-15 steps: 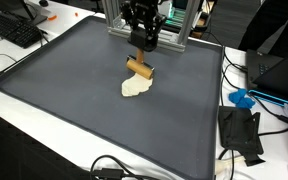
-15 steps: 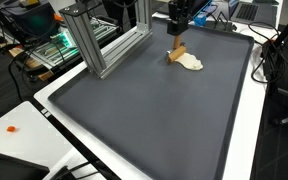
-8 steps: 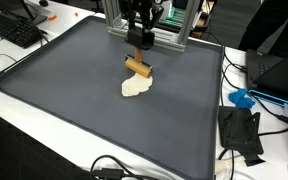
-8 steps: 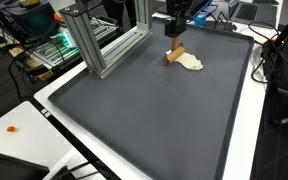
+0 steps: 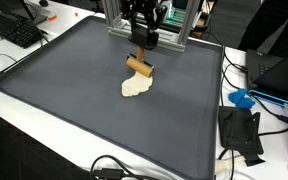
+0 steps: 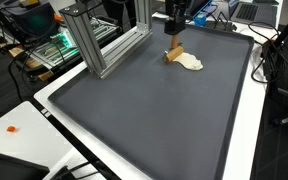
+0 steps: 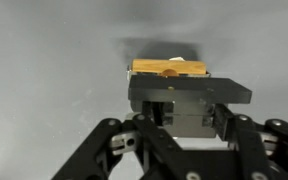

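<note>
Well, the small wooden roller (image 5: 138,66) lies on the grey mat (image 5: 74,110) just beside a pale soft lump (image 5: 134,89), looking light, stiff and best pinched across its narrow width, while the hand (image 5: 142,42) just above it is closed on its handle.

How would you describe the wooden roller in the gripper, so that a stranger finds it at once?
Find the large dark grey mat and go to its end by the aluminium frame. There, just below the black gripper, is a small wooden roller, its handle held in the jaws. It is tan and straight-edged, unlike the flat cream-white lump beside it.
</note>
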You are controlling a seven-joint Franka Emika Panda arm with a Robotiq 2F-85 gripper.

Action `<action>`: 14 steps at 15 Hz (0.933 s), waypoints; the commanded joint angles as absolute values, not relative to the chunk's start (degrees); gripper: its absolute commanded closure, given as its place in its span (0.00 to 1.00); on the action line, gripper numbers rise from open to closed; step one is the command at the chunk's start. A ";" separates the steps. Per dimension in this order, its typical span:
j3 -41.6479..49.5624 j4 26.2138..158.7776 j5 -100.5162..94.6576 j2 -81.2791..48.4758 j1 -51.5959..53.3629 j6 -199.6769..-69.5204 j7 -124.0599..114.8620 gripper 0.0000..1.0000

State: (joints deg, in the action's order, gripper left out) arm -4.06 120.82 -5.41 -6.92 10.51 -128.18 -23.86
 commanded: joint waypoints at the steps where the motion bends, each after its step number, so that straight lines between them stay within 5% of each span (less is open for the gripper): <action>1: -5.24 122.85 -3.16 -6.63 9.86 -128.53 -21.85 0.50; 2: -5.31 122.95 -3.18 -6.67 9.90 -128.65 -22.06 0.69; 6: -5.49 123.34 -3.17 -6.77 9.93 -128.62 -21.90 0.79; 7: -5.49 123.42 -3.22 -6.79 9.93 -128.63 -21.88 0.74; 8: -5.52 123.51 -3.14 -6.79 9.94 -128.57 -21.80 0.37; 10: -5.61 123.83 -3.08 -6.82 9.97 -128.68 -21.82 0.22; 11: -5.71 124.09 -3.11 -6.84 10.02 -128.77 -21.97 0.23; 13: -5.91 124.59 -3.20 -6.97 10.09 -129.05 -22.11 0.51; 14: -5.98 124.60 -3.21 -6.94 10.10 -129.11 -22.12 0.52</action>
